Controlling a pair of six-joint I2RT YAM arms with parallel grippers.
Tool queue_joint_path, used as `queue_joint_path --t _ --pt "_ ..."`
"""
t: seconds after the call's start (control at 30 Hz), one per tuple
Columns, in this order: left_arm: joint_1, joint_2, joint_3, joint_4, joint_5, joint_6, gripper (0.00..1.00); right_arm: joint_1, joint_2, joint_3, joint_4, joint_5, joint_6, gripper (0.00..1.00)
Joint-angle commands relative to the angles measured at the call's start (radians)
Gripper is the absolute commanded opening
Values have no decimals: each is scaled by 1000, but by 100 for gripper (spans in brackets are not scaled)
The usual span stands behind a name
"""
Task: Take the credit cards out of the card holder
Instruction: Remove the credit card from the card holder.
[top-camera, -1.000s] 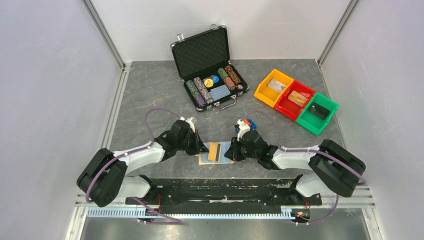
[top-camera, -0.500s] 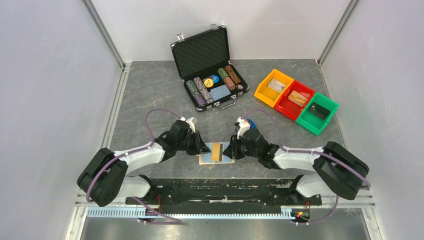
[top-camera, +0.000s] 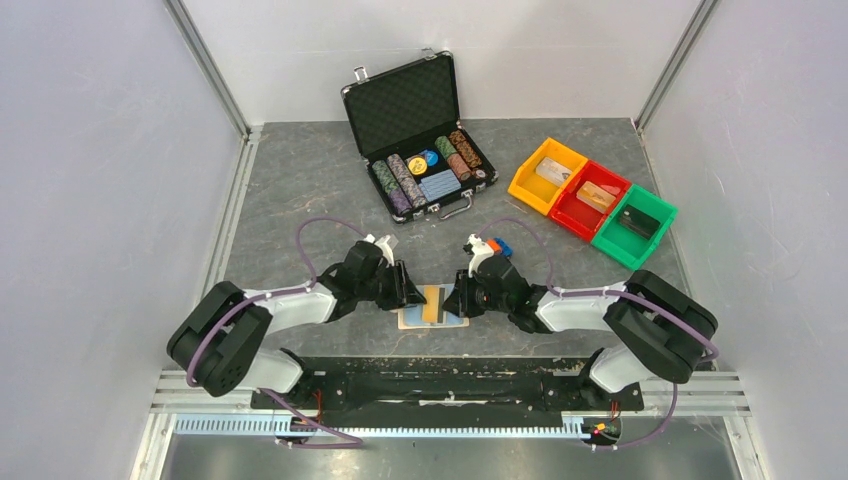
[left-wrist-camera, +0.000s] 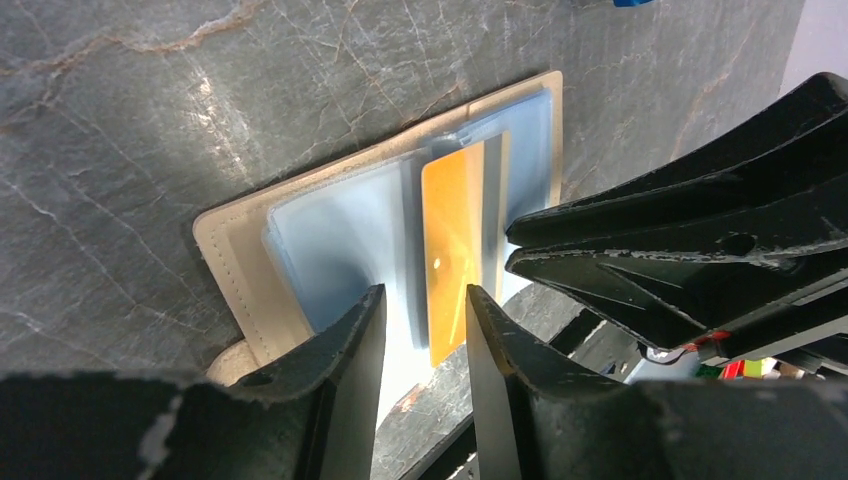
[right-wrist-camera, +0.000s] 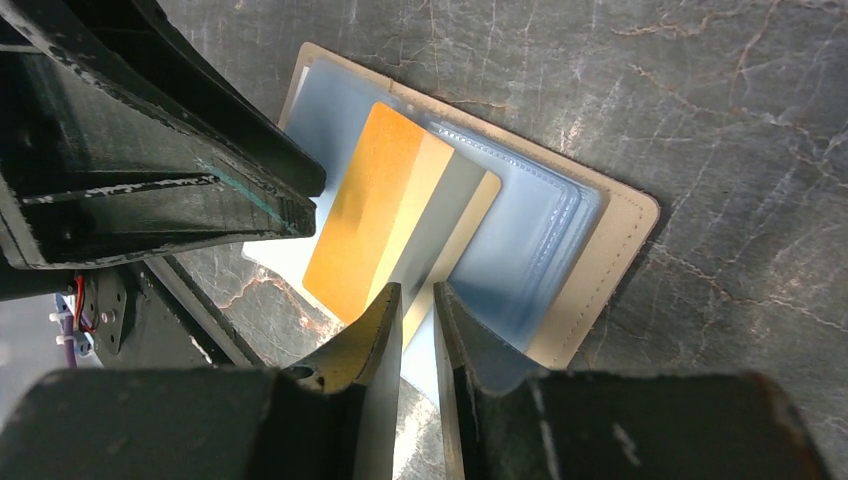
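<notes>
The tan card holder (top-camera: 440, 324) lies open near the table's front edge, its pale blue sleeves fanned (left-wrist-camera: 340, 230) (right-wrist-camera: 610, 250). An orange card with a dark stripe (top-camera: 432, 305) sticks out of the middle sleeves toward the front edge (left-wrist-camera: 455, 240) (right-wrist-camera: 370, 230). My left gripper (top-camera: 410, 297) sits at the holder's left side, open, its fingertips astride the card's lower end without touching it (left-wrist-camera: 420, 300). On the holder's right side my right gripper (top-camera: 455, 300) has its jaws a narrow gap apart, just off the card's corner (right-wrist-camera: 416, 295), clamping nothing I can see.
A black chip case (top-camera: 415, 130) stands open at the back. Yellow (top-camera: 547, 172), red (top-camera: 590, 200) and green (top-camera: 633, 228) bins sit at the right. The black base rail (top-camera: 430, 385) runs just below the holder. Both grippers' fingertips are close together over the holder.
My left gripper has gone from shut to open. Both grippers have edged closer over the holder. The orange card stays sticking out of the sleeves.
</notes>
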Motion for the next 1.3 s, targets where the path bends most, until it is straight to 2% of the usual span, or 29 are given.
queue_joint_path --t 0.0,0.57,0.63,0.73,0.9,1.1,1.27 --pt "1 21 -21 88 29 51 43 2 23 -10 0 21 7 20" --pt "1 86 -86 350 134 -72 42 2 24 -24 12 11 13 20" --pt "0 104 -88 377 149 -90 40 2 22 -25 12 13 14 20" --pt "1 111 -94 393 154 -110 30 1 17 -28 10 18 13 20" --pt "1 42 -88 270 78 -95 4 1 9 -29 -6 32 7 20" --pt "1 -116 -57 13 -78 -45 2 -6 -9 -29 -16 43 -6 20" --pt "1 -219 -53 -42 -105 6 2 -7 -39 -7 -34 43 -36 21"
